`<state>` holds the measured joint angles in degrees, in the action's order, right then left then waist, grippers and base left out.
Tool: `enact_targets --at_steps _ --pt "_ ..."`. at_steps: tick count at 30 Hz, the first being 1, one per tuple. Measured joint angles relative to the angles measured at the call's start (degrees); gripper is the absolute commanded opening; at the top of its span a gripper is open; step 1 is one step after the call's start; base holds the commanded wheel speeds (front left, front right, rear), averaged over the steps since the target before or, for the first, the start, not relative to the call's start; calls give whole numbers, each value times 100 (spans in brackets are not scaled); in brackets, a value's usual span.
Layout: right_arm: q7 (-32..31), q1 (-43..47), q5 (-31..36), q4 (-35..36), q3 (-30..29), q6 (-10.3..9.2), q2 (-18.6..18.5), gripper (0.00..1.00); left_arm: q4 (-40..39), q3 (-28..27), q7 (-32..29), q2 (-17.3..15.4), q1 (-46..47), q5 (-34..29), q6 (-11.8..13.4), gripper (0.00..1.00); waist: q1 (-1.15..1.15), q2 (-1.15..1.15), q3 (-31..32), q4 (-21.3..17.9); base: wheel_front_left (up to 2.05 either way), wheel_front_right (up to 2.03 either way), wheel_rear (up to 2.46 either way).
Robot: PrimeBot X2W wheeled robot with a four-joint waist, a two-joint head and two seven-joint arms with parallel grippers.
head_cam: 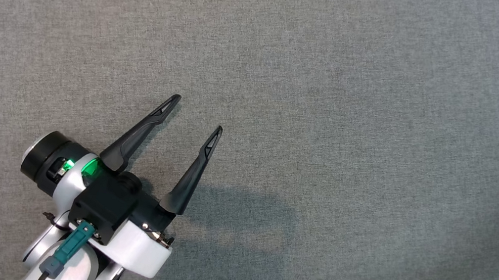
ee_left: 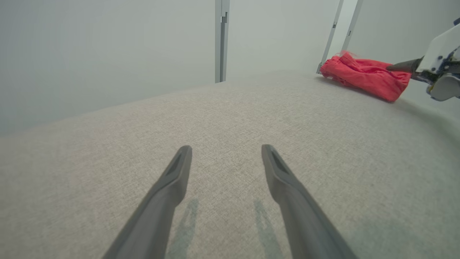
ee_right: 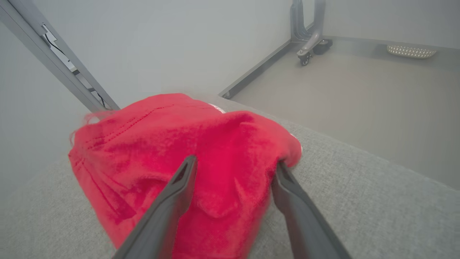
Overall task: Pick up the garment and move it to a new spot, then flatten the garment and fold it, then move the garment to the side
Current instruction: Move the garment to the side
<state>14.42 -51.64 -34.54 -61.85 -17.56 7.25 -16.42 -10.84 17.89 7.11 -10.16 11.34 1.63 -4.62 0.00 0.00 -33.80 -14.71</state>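
Straddling the garment (ee_right: 161, 144), the right fingers (ee_right: 169, 205) stand wide apart in the right wrist view, one on each side of a soft hump of red cloth. The fabric bulges up between them and is not pinched. The finger on the 4 o'clock side just touches the bundle's edge, and the other lies over its top. The garment sits as a compact, layered red bundle on the grey woven surface (head_cam: 332, 123), close to that surface's edge. Bare floor (ee_right: 359, 108) and a castor-footed frame (ee_right: 309, 39) lie beyond it toward 1 o'clock. In the head view only a strip of red shows, at the frame's far 2 o'clock margin, well apart from the middle of the surface. My reading is that this is the set-aside spot and that the spread fingers mark a let-go, not a reach. The left fingers (head_cam: 143, 130) wait at 7 o'clock in the head view, also spread wide, holding nothing and pointing toward 1 o'clock just above the cloth-covered surface. They are probably parked there to keep out of the other arm's path. From the left wrist view the bundle lies at 2 o'clock with the right arm's dark fingertip against its near end. How tidy the fold is underneath cannot be told, since only the top layers and one stitched hem show. The remaining risk is that a finger snags the loose pile when the arm draws off.
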Motion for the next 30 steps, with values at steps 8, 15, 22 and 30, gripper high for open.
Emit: enact_targets --at_steps 8,15,22,30 --pt "7 347 837 673 -365 0 14 100 188 -19 142 58 0 102 92 100 0 0 341 -1 0 0 0" --pt "24 797 1655 1411 -367 0 353 100 431 -91 322 244 -39 347 283 100 0 0 910 109 0 0 0" --pt "24 1308 1788 2165 296 0 591 100 645 -218 499 414 -108 620 428 100 0 0 1403 411 0 0 0" --pt "24 2037 1783 2811 975 0 694 100 1011 -412 646 537 -367 972 531 100 0 0 2012 887 0 0 0"
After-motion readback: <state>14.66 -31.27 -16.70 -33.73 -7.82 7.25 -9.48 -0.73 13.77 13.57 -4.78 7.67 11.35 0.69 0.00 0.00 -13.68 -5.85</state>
